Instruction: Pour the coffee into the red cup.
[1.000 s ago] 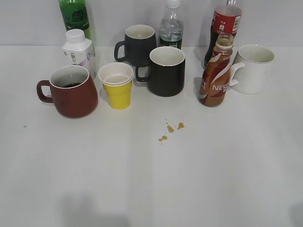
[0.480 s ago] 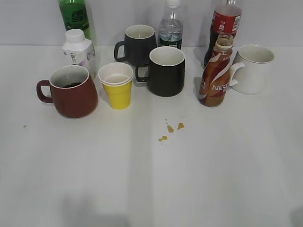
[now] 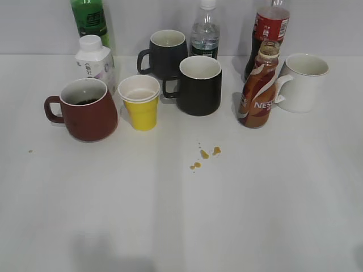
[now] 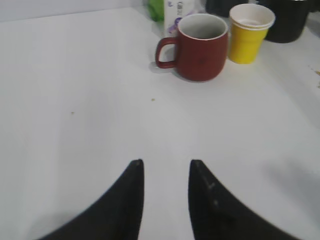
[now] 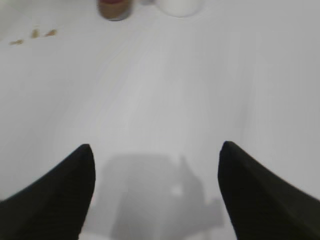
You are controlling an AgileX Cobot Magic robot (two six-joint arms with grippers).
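The cup (image 3: pixel 83 109) holds dark liquid, and the coffee (image 3: pixel 258 90) stands uncapped by the white mug (image 3: pixel 303 81) (the pour looks done). The left claw (image 4: pixel 165 172), partly open and empty, has the cup at 12 o'clock; the right claw (image 5: pixel 156 155), wide open, has the coffee at 11 o'clock.

Lighting is bright, even and diffuse across all three views; the white table (image 3: pixel 181 215) reads pale with little contrast. Exterior view is sharp; soft short shadows sit beside the red cup (image 3: pixel 85 110) and the coffee (image 3: pixel 259 90), and a faint grey patch lies at the lower left. Left wrist view is mildly soft. Right wrist view is blurred throughout, with a distinct grey shadow on the table between the dark fingers (image 5: pixel 55 200).
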